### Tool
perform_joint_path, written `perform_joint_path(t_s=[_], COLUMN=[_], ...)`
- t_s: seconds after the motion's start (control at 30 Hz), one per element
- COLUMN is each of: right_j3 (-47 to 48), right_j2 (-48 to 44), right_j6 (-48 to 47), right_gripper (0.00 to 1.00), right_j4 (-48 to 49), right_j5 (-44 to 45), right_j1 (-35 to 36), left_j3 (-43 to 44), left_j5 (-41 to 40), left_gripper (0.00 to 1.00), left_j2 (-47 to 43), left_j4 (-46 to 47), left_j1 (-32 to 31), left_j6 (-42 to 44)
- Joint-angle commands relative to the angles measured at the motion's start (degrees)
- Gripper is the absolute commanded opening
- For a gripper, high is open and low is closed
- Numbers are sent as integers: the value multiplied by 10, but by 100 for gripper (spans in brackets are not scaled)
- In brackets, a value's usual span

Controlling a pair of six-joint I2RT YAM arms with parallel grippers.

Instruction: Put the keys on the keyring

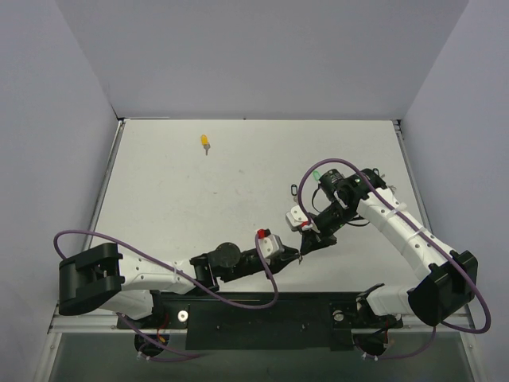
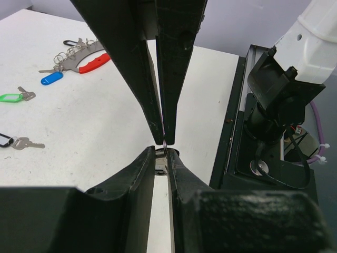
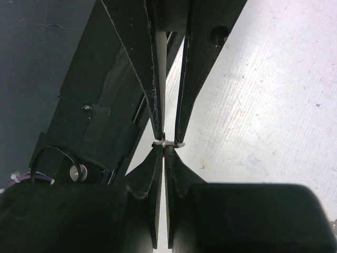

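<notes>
My left gripper is shut on a small silver key, which lies flat across its tips; the key's head is hidden. My right gripper meets it tip to tip and is shut on a tiny metal ring that touches the key. The red keyring with silver pieces lies on the table farther off, apart from both grippers. A blue-headed key, a green one and a black one lie near it. A yellow-headed key lies alone at the far left.
A small black-outlined tag lies beside the right arm. The black base rail runs along the table's near edge, just below the grippers. Grey walls close the table's far and side edges.
</notes>
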Motion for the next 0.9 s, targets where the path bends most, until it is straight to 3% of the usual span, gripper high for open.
perform_joint_path(t_s=[0.0, 0.17, 0.33, 0.87], right_j3=[-4, -4, -5, -6], right_j2=[1, 1, 1, -1], right_j6=[0, 4, 8, 11], right_gripper=[0, 0, 0, 0], right_j4=[-18, -15, -15, -15], right_j5=[-35, -36, -36, -40], right_j1=[-4, -5, -7, -9], left_j3=[29, 36, 39, 39], left_j5=[-20, -31, -39, -50], left_gripper=[25, 24, 15, 19], left_j2=[2, 4, 2, 1], left_j4=[13, -5, -23, -29], left_j1=[-4, -6, -6, -6], left_j6=[-12, -16, -18, -26])
